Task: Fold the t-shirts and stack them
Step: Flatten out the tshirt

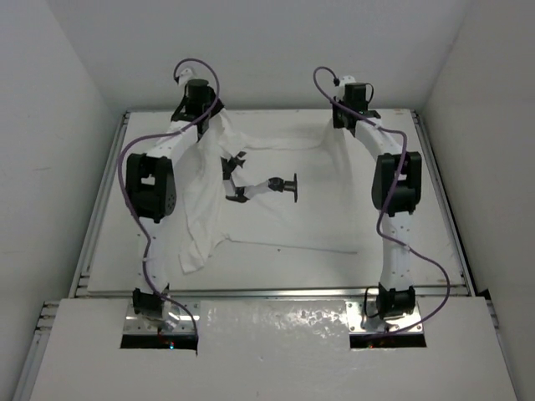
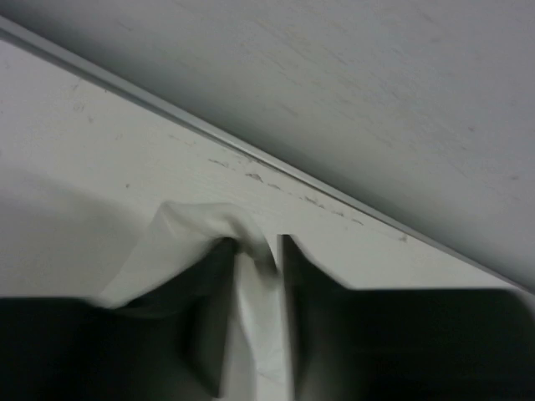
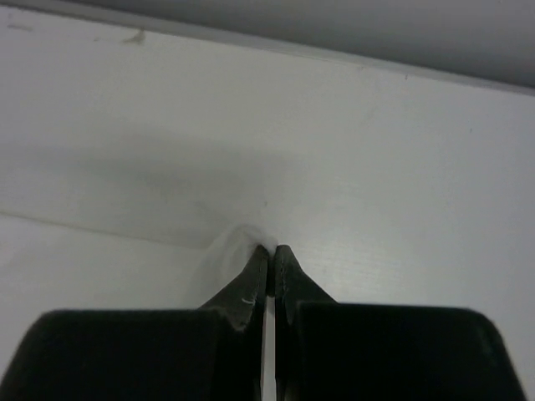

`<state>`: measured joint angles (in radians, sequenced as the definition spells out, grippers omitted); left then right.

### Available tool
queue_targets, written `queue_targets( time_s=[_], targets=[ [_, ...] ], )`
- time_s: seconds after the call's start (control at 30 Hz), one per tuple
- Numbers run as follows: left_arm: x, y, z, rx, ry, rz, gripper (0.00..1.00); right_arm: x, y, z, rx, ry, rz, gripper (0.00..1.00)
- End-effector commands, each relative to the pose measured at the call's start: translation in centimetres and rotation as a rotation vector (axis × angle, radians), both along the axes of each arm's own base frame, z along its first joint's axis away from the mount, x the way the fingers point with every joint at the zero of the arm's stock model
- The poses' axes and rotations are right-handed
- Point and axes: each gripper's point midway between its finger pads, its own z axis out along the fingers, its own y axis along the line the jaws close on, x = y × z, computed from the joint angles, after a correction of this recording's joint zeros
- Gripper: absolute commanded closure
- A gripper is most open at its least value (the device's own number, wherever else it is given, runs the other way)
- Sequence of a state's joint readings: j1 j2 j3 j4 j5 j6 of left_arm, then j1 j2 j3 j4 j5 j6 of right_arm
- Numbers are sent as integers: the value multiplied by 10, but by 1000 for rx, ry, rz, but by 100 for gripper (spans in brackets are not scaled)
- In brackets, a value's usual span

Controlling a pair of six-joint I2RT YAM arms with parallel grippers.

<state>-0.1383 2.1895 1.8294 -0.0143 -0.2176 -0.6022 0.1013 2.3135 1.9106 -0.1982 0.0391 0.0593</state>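
Gripped the t-shirt (image 1: 201, 213) by two upper corners near the top of the frame.
Opened the left claw (image 2: 255, 246) slightly around a bunched white fold at upper left; pinched cloth in the right claw (image 3: 272, 251) at upper right. Draped the rest across the middle of the desk (image 1: 318, 271), black chest mark (image 1: 259, 188) at centre.

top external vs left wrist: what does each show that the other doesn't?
Only top external: the whole t-shirt with its black mark, stretched between the left gripper and right gripper near the far edge of the table. Only left wrist: a close-up of the left jaws slightly open around a bunched fold of cloth. Both: the left gripper holding white cloth above the table.
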Motion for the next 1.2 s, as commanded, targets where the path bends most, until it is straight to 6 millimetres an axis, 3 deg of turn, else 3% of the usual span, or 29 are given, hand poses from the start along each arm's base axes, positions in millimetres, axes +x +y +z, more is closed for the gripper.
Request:
queue_targets(
  time_s=[0.0, 0.07, 0.1, 0.13, 0.17, 0.2, 0.27, 0.3, 0.33, 0.37, 0.4, 0.43, 0.47, 0.5, 0.53, 0.57, 0.6, 0.63, 0.67, 0.7, 0.73, 0.77, 0.8, 0.83, 0.87, 0.9, 0.93, 1.0, 1.17],
  targets=[
    [42, 23, 27, -17, -90, 58, 64, 51, -14, 37, 25, -118, -4, 100],
    [50, 43, -1, -44, -15, 142, 49, 74, -23, 43, 48, -176, -36, 88],
    [53, 57, 12, -49, -28, 208, 33, 82, -28, 52, 61, -222, -52, 47],
    [53, 67, 13, -85, -30, 264, 25, 87, -41, 59, 71, -252, -94, 4],
    [51, 85, 21, -94, -42, 311, 17, 87, -50, 58, 82, -261, -136, 1],
    [49, 96, 26, -97, -57, 351, 0, 87, -59, 71, 115, -284, -181, 1],
    [43, 112, 51, -108, -89, 384, 0, 83, -66, 79, 130, -281, -236, 1],
    [36, 110, 51, -111, -52, 366, 0, 77, -64, 100, 138, -296, -230, 1],
    [28, 105, 50, -117, -18, 338, 0, 68, -58, 103, 138, -266, -222, 1],
    [13, 90, 73, -140, -13, 274, 0, 56, -51, 91, 136, -216, -223, 1],
    [-6, 80, 61, -133, 67, 263, 0, 43, -40, 122, 143, -239, -208, 1],
    [-34, 70, 22, -116, 191, 266, 0, 25, -19, 113, 123, -172, -199, 1],
    [-65, 40, 45, -100, 193, 236, 0, 5, -14, 96, 118, -96, -222, 1],
    [-99, 43, 28, -29, 281, 313, 0, -13, -7, 92, 129, -33, -237, 1],
    [-126, 36, 19, -60, 315, 377, 0, -49, 1, 99, 142, 51, -244, 1],
    [-174, 26, -2, -45, 392, 387, 0, -86, 10, 60, 190, 191, -256, 1],
    [-200, 22, -17, -72, 449, 387, 0, -112, 17, 52, 217, 236, -244, 1],
    [-219, 17, -27, -125, 470, 386, 0, -129, 31, 95, 280, 113, -186, 1],
    [-239, 17, -10, -173, 426, 360, 0, -175, 34, 44, 279, 228, -174, 1],
    [-271, 21, -44, -157, 497, 354, 0, -191, 38, 46, 295, 210, -167, 1],
    [-292, 27, -29, -187, 456, 370, 0, -223, 38, 43, 290, 214, -163, 1],
    [-320, 36, -51, -154, 509, 388, 0, -239, 36, 37, 289, 232, -164, 1],
    [-336, 40, -54, -131, 527, 380, 0, -254, 35, 32, 289, 248, -161, 1],
    [-353, 44, -50, -127, 516, 370, 0, -281, 30, 6, 275, 312, -172, 1],
    [-367, 46, -56, -114, 542, 362, 1, -293, 27, 10, 282, 289, -169, 1],
    [-388, 43, -78, -105, 608, 324, 3, -302, 26, 4, 283, 297, -172, 1],
    [-398, 41, -82, -105, 618, 285, 3, -319, 23, -13, 274, 333, -180, 1],
    [-419, 41, -102, -94, 685, 267, 6, -327, 25, -12, 298, 320, -170, 1],
    [-425, 41, -117, -38, 767, 232, 19, -337, 29, -11, 342, 308, -150, 1]
  ],
)
